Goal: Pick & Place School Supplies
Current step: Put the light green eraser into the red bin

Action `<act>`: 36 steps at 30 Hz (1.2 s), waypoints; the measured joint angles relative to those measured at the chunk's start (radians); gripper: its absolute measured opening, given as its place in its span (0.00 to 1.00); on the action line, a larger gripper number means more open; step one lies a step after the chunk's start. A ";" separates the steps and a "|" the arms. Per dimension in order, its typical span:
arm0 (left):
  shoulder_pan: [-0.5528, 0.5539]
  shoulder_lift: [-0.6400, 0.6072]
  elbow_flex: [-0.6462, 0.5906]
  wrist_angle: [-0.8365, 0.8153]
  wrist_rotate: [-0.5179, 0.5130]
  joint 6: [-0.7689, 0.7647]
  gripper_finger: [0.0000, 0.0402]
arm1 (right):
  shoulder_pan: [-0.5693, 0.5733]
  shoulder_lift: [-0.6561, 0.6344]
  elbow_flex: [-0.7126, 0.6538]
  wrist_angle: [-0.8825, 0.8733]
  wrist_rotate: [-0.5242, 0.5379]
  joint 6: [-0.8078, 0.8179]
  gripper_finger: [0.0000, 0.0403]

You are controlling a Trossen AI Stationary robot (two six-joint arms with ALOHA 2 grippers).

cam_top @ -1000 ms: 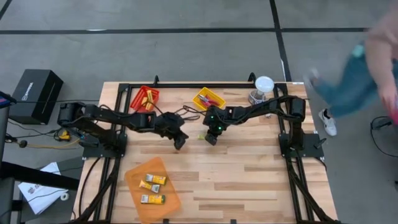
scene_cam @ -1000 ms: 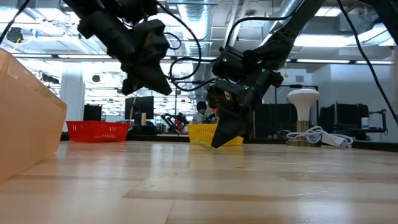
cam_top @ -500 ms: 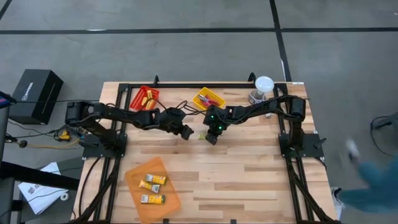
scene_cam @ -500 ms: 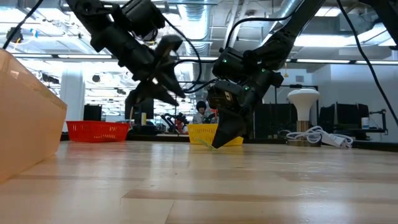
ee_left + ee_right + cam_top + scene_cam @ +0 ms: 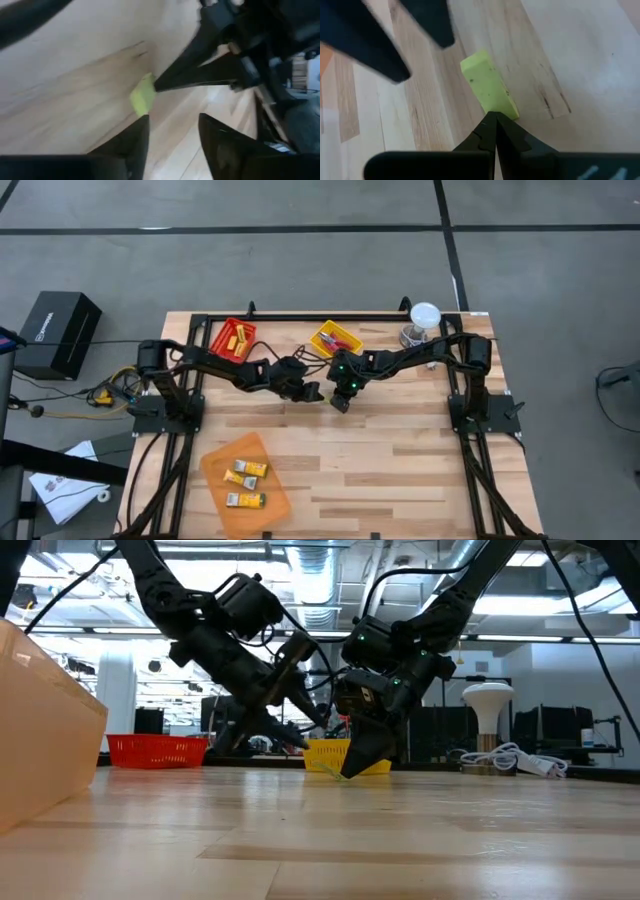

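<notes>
2 dark jointed arms, black cables, green indicator light (image 5: 340, 367) — tapered black fingers (image 5: 490, 131)

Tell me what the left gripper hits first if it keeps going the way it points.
Probably the green block, straight ahead of the open left gripper. The right gripper touches its far end, shut. Depth is unclear.

The counter (image 5: 400, 470) is pale wood planking inside a black metal frame (image 5: 470, 440). It stands on a grey concrete floor (image 5: 300, 270) crossed by dark seam lines. At 9 o'clock off the counter sits a black box (image 5: 55, 330). The low view shows a room with ceiling ducts (image 5: 330, 580), strip lights (image 5: 545, 605) and a white column (image 5: 115, 705).
</notes>
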 joint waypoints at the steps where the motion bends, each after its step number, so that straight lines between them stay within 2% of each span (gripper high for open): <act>1: 0.003 0.000 0.000 -0.007 0.001 -0.001 0.43 | 0.000 0.000 0.000 0.001 0.000 -0.002 0.00; 5: 0.014 0.000 -0.001 -0.006 0.009 -0.001 0.53 | 0.000 0.000 -0.001 0.006 0.000 -0.002 0.00; 9: 0.025 0.000 -0.001 -0.017 0.008 0.017 0.58 | 0.000 0.001 -0.001 0.009 0.000 -0.002 0.00; 20: 0.023 0.046 -0.001 -0.031 0.027 0.009 0.53 | 0.000 0.001 -0.001 0.012 0.004 -0.001 0.00; 36: 0.025 0.055 0.000 0.016 0.004 -0.009 0.53 | -0.001 0.002 -0.001 0.027 0.006 0.001 0.00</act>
